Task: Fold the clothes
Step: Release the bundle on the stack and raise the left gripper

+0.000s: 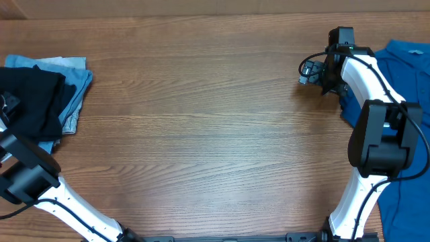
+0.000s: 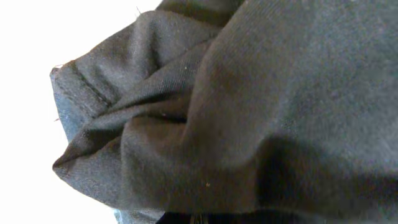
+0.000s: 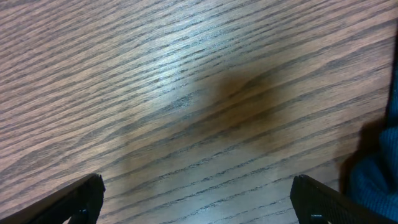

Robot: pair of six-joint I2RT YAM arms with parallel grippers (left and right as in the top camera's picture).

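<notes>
Put-down: left claw clenched on crumpled black fabric shirt, upper left.
Right claw released over wooden table; next, probably left claw lets go of shirt.

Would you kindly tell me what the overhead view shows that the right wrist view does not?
Only overhead: the pile of black and pale blue fabric garments at the table's left edge, plus the white-and-black left arm and right arm. Only right wrist: the right hand's dark fingertips up close, wide apart over bare wood. Both: the brown wooden table and part of the bright blue fabric shirt.
</notes>
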